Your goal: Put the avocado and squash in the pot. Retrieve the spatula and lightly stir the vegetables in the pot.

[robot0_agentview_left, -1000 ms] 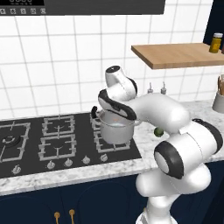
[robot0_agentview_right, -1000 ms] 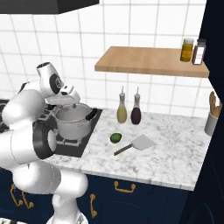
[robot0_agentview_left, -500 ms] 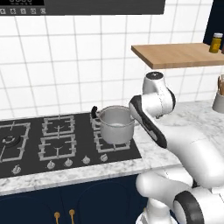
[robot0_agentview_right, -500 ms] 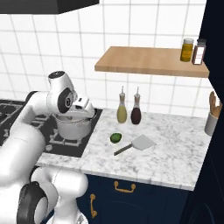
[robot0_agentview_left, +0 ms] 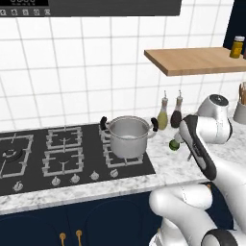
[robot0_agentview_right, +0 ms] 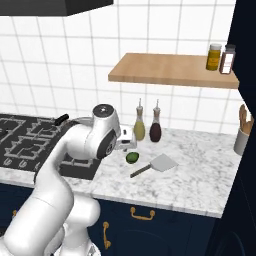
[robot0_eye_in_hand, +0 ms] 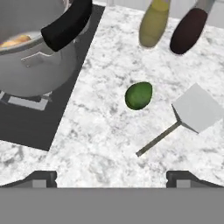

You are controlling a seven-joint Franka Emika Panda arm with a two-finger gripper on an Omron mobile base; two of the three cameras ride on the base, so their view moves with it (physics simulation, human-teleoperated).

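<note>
The steel pot (robot0_agentview_left: 129, 139) stands on the hob's right burner, and the hand view shows its wall (robot0_eye_in_hand: 30, 65) and one black handle. Inside it lies a yellow-orange piece, the squash (robot0_eye_in_hand: 15, 41). The green avocado (robot0_eye_in_hand: 138, 95) rests on the marble counter right of the hob, also seen as avocado (robot0_agentview_right: 132, 158) and avocado (robot0_agentview_left: 174, 144). Just right of it lies the spatula (robot0_eye_in_hand: 197, 108), spatula (robot0_agentview_right: 155, 165), with its handle pointing toward me. My gripper (robot0_eye_in_hand: 111, 179) hangs open above the counter, near and a little over the avocado, holding nothing; gripper (robot0_agentview_right: 127, 143).
Two bottles, one olive (robot0_agentview_right: 139, 127) and one dark (robot0_agentview_right: 155, 129), stand by the wall behind the avocado. A wooden shelf (robot0_agentview_right: 170, 70) with jars hangs above. A utensil holder (robot0_agentview_right: 242, 140) sits far right. The black hob (robot0_agentview_left: 53, 153) spreads to the left.
The arm has swung right, from over the pot to above the counter by the avocado. The gripper stayed open and empty.
</note>
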